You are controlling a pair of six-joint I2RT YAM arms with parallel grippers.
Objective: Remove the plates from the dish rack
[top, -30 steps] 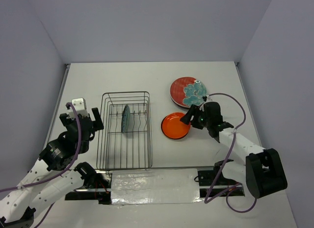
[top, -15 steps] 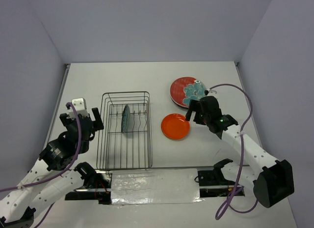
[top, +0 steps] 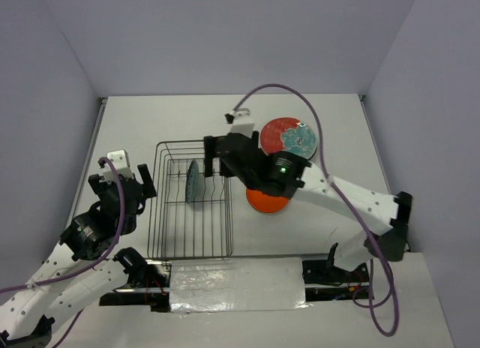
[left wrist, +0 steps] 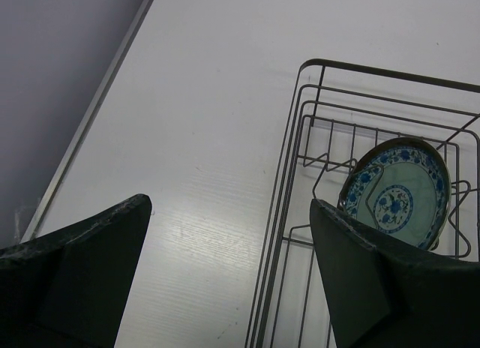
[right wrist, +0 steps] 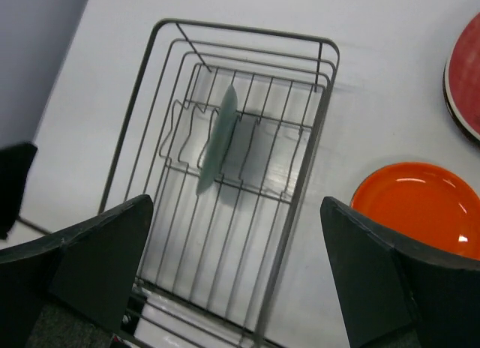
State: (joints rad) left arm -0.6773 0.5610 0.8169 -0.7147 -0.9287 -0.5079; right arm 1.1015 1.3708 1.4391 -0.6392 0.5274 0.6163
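The grey wire dish rack (top: 161, 235) stands left of centre. One pale plate with a blue floral rim (top: 193, 181) stands upright between its prongs; it also shows in the left wrist view (left wrist: 397, 202) and edge-on in the right wrist view (right wrist: 217, 138). A red plate with teal flowers (top: 289, 136) and a small orange plate (top: 264, 203) lie flat right of the rack. My right gripper (top: 217, 157) hovers open and empty above the rack's right side (right wrist: 236, 205). My left gripper (top: 122, 187) (left wrist: 229, 205) is open and empty just left of the rack.
The rack's rim (right wrist: 247, 29) and the orange plate (right wrist: 412, 205) fill the right wrist view, with the red plate (right wrist: 465, 78) at its edge. The right arm hides part of the orange plate from above. A shiny strip (top: 232, 284) runs along the near edge.
My right arm has swung left from beside the orange plate to above the rack, jaws open and empty. The orange plate lies where it was. The left arm has barely moved.
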